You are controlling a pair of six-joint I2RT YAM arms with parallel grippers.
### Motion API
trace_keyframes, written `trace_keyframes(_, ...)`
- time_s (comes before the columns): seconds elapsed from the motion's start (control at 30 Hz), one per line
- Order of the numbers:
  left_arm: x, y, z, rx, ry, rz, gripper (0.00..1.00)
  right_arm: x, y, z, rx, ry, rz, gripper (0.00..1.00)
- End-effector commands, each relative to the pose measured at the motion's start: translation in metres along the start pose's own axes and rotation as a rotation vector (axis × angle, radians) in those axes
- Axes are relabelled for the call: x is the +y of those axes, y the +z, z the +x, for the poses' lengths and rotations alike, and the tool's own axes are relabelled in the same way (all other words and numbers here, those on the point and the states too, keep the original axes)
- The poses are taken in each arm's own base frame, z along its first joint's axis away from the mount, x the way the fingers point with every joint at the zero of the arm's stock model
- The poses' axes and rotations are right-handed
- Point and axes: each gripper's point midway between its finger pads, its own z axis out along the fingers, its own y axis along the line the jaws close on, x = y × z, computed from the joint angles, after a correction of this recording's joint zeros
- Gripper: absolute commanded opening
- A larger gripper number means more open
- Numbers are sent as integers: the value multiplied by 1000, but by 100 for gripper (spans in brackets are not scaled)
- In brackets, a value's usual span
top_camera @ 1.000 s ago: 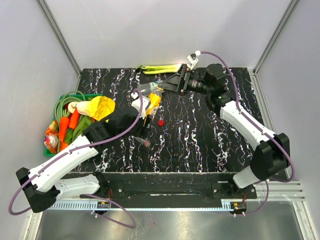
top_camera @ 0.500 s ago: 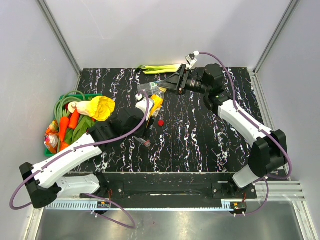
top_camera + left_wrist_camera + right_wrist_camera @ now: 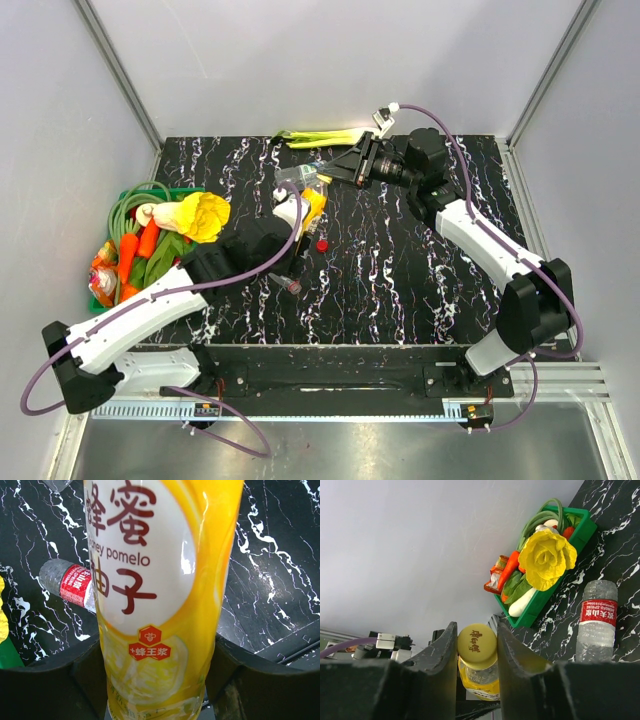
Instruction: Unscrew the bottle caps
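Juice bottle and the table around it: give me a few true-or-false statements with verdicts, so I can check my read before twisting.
1. The left gripper grips the juice bottle. True.
2. The yellow cap is off the juice bottle. False: it sits on the neck, between the fingers of the right gripper.
3. The red-labelled bottle stands upright. False: it lies on its side on the table.
4. A red cap lies loose on the table. True.

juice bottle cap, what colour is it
Yellow, with dark brownish characters printed on top; the cap shows best in the right wrist view.
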Motion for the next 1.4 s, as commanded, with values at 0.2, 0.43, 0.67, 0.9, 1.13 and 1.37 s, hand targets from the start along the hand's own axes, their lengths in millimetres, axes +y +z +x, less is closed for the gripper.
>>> trace_keyframes(0.2, -4, 11, 6, 50, -3, -18, 39, 6, -3, 5, 15, -89, 6, 0)
trace_keyframes(0.43, -24, 14, -2, 2, -45, 85, 39, 3, -8, 13, 38, -145, 6, 0)
trace_keyframes(0.67, -38, 19, -2, -21, -123, 216, 39, 4, -10, 18, 54, -158, -14, 0)
trace_keyframes(0.9, -36, 12, -9, -91, -241, 357, 38, 6, -12, 23, 74, -162, -36, 0)
trace_keyframes(1.13, -34, -4, -19, -187, -317, 524, 38, 19, -14, 27, 95, -169, -99, 0)
trace_keyframes(1.37, -52, -30, -32, -291, -309, 739, 39, 36, -19, 29, 110, -202, -166, 0)
